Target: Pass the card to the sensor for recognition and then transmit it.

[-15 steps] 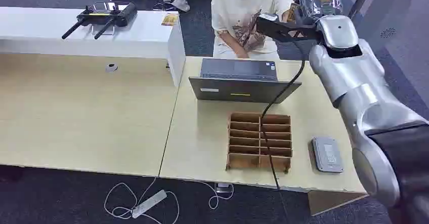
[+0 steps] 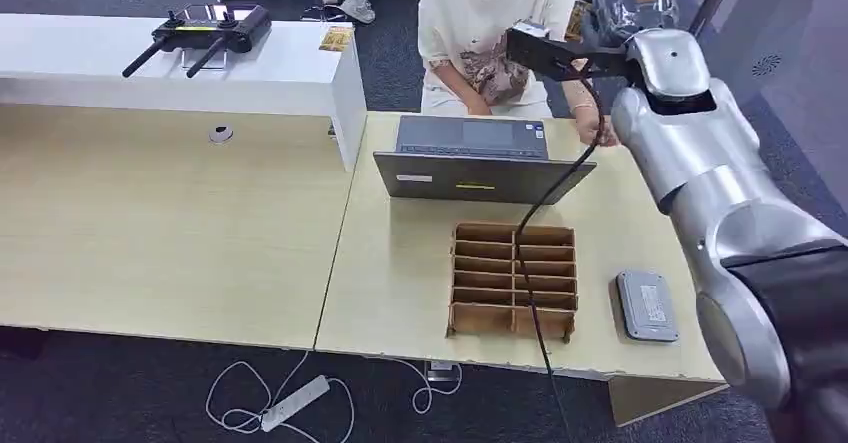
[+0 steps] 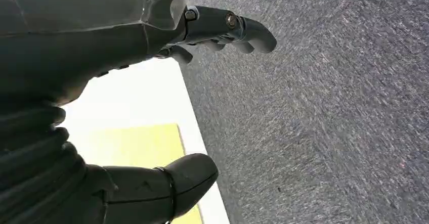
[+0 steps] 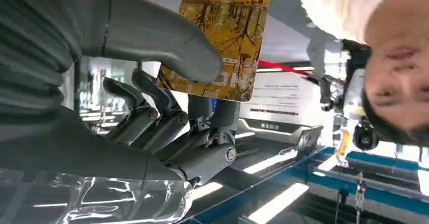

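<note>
Head view, right arm: I have the silver right arm raised high across the far side of the bench [image 2: 420,263], reaching toward the person [image 2: 490,23] seated behind the laptop [image 2: 470,158].
Head view, sensor: the grey reader [image 2: 646,306] lies flat near the bench's right edge, beside the wooden divider tray [image 2: 514,281], well apart from the raised arm.
Left wrist view, left hand [image 3: 152,107]: hanging over grey carpet, fingers apart, holding nothing.
Right wrist view, right hand [image 4: 167,87]: thumb pressed on the card [image 4: 222,37], fingers behind it, so it grips the card.
Card look: glossy, printed with yellow autumn trees, rounded corners.
Card handling: I judge it thin, light, stiff and slippery; best pinched across its flat faces near one edge.
</note>
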